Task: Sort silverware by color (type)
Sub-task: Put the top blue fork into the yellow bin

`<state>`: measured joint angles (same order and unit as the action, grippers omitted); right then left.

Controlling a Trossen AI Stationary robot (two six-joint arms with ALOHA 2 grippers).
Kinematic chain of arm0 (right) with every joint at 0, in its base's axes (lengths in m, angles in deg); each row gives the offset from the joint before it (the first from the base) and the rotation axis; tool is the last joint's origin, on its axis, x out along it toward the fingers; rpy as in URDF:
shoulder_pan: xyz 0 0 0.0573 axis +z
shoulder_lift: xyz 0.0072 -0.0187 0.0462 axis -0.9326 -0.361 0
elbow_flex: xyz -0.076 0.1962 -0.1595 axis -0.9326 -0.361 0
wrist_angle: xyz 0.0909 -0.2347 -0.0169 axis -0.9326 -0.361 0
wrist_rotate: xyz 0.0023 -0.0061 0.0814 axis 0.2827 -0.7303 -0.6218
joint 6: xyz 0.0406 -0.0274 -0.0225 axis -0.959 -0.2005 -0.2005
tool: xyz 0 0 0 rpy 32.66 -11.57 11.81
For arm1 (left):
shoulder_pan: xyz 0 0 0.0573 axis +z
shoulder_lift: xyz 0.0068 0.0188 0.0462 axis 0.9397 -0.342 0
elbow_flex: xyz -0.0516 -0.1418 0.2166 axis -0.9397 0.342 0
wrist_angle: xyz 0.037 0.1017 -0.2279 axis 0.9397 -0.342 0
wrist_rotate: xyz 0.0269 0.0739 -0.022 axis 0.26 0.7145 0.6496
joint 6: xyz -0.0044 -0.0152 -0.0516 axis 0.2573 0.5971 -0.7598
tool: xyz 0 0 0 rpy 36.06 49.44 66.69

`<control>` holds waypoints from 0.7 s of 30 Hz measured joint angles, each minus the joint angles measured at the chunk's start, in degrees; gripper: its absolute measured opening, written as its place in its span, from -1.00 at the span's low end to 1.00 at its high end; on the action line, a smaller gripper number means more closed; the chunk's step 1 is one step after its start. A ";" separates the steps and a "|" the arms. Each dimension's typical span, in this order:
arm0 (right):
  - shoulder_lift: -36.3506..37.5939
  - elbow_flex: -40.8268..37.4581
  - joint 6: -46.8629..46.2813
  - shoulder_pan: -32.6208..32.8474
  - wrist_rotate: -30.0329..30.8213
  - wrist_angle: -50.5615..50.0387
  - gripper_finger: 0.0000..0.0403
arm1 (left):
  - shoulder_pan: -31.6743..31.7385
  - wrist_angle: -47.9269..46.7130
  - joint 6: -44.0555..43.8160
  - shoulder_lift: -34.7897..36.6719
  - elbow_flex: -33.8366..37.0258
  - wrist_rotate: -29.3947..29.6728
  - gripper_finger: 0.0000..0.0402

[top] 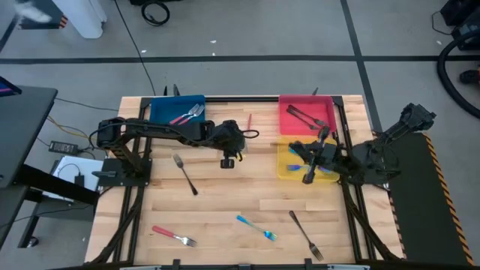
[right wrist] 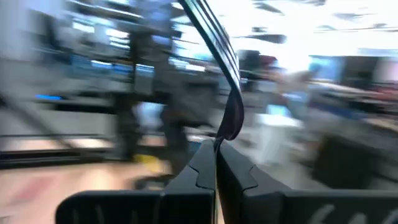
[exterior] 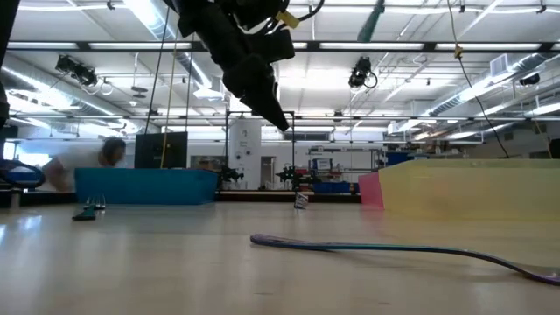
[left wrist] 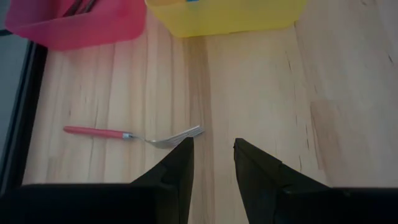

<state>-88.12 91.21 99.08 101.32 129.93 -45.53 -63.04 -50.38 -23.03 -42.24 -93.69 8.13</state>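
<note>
no brand, label or writing can be read anywhere on the table or the trays.

taking the yellow tray (top: 283, 171) as the landmark: the red tray (top: 283, 120) sits directly behind it, touching or nearly so, with dark metal forks (top: 303, 115) inside. the blue tray (top: 161, 109) is well off to its left at the back of the table, holding two red-handled forks side by side. a lone red-handled fork (top: 248, 121) lies on the bare wood between the blue tray and the red tray, just left of the red tray.

the right gripper (right wrist: 216, 163) hangs over the yellow tray, its fingers pressed together on a dark metal fork (right wrist: 221, 74) that stands up out of the pincer. light blue handles (top: 294, 167) show in the tray under it, partly hidden by the arm.

the left gripper (top: 227, 160) hovers left of the yellow tray, fingers apart with nothing between them; in its wrist view the lone red-handled fork lies just past one fingertip (left wrist: 180, 163).

in front of the yellow tray, spread on the wood: a dark fork (top: 184, 173) far to the left, a red-handled fork (top: 173, 236) at the front left, a light blue fork (top: 256, 227) at the front middle, and a dark fork (top: 306, 235) straight in front.

in the low view a blurred person (exterior: 80, 166) shows in the room behind the table.
</note>
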 joint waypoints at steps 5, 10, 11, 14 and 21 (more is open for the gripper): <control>2.45 4.29 -11.21 -7.99 -20.60 -16.50 -0.97 | 0.00 0.38 1.60 0.02 -0.02 0.02 -0.43; 2.07 11.35 -22.56 -15.51 -25.54 -43.06 -0.96 | 0.62 0.32 1.65 0.02 -0.02 0.02 -0.43; 1.71 12.74 -25.12 -16.71 -26.12 -47.72 -0.96 | 0.90 0.29 1.65 0.02 -0.02 0.02 -0.43; 0.92 16.32 -31.10 -19.89 -27.94 -58.97 -0.95 | 2.00 0.19 1.65 0.02 -0.02 0.04 -0.43; -1.60 17.50 -38.57 -24.31 -34.83 -74.79 -0.95 | 3.84 0.20 0.23 0.02 -0.02 0.04 -0.43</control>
<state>-89.72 108.72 60.52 77.01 95.10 -120.33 -59.20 -50.18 -22.80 -42.22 -93.71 8.17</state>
